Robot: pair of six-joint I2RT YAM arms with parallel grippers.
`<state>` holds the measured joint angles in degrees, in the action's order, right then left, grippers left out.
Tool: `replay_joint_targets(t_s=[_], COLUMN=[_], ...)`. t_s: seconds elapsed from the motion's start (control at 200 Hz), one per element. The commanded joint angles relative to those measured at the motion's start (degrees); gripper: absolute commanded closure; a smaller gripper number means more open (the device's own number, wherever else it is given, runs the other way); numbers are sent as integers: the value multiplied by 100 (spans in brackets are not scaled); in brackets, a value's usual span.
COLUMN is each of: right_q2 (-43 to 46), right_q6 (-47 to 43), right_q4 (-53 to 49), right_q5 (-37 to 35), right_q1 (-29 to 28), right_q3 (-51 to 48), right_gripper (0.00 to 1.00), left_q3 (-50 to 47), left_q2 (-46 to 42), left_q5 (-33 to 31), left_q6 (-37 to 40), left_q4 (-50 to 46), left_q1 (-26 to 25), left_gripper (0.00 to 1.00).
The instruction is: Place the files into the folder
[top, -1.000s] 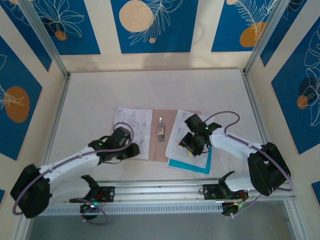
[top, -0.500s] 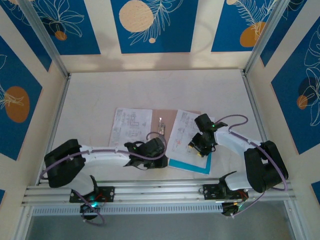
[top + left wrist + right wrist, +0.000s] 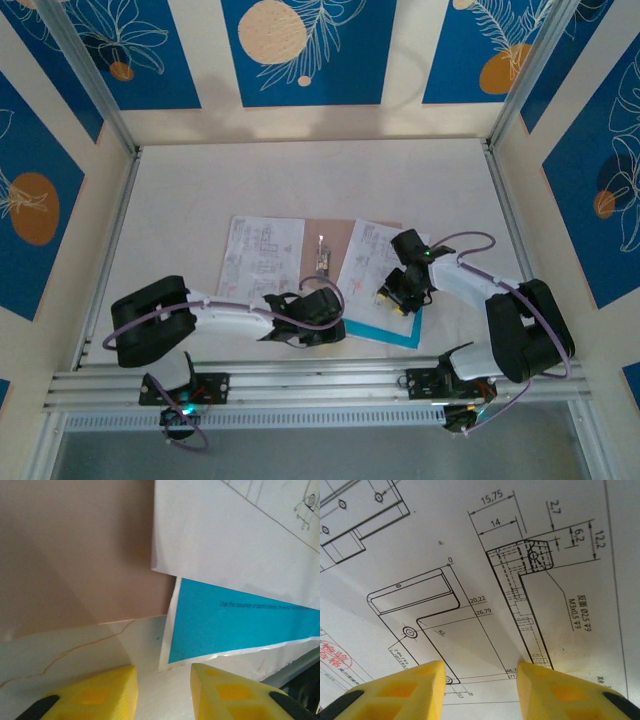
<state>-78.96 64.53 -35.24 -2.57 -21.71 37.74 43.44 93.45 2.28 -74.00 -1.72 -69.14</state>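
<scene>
cyan sheet (image 3: 235, 625) corner beside folder (image 3: 75, 555) at left wrist | white drawing (image 3: 445, 540) at right wrist | both jaws apart, empty

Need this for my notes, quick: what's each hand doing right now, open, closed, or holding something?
Left hand: open, holding nothing, by the corner of the cyan sheet.
Right hand: open, holding nothing, over a printed sheet.
</scene>
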Motion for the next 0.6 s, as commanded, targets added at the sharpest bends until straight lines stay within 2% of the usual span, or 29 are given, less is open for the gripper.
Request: replay_joint_targets(t_s=[0.0, 0.21, 0.41, 0.59], right_q2=[36, 58, 117, 269], right_q6=[-81, -95, -107, -116], right_q4=[9, 55, 69, -16], right_q5=[112, 158, 178, 185], right_q1=[29, 63, 65, 91], right_q3=[-139, -183, -223, -188], right_gripper=[57, 58, 58, 58], left_q3=[-115, -164, -314, -387], left_q2=[224, 185, 21, -130], left_q5=[-171, -298, -369, -457], left_q6=[-272, -252, -320, -379], left_q4=[834, 1222, 1538, 1411], left_q1=[-46, -46, -46, -68], left_gripper=[71, 78, 76, 74])
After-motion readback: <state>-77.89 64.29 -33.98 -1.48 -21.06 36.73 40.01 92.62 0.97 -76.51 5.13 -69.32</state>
